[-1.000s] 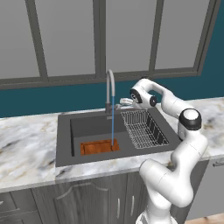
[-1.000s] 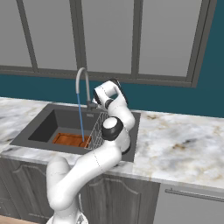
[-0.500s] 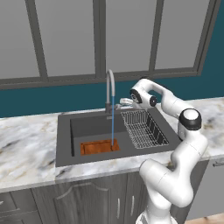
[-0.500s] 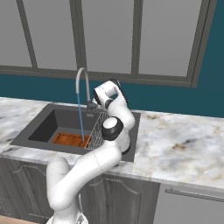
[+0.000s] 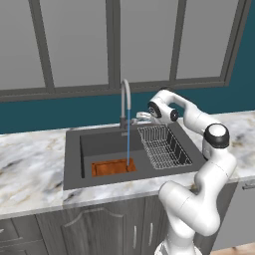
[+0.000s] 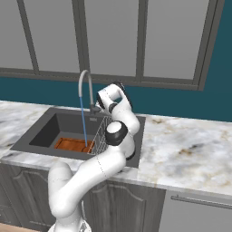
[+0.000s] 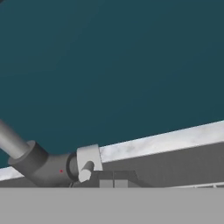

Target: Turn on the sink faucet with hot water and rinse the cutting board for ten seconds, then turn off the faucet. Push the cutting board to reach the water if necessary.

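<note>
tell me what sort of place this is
A rendered kitchen, most likely: a dark sink set in a marble counter, a gooseneck sink faucet running water onto a cutting board, and grey cabinets below.

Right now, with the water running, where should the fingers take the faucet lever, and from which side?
Grip the small lever on the sink faucet base, coming from the dish rack side. It juts out toward the gripper, so the fingers can probably close across its stub.

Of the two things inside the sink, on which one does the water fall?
The flat orange-brown wooden cutting board: the thin blue water stream lands on its right end. The silver wire dish rack stands apart, dry.
</note>
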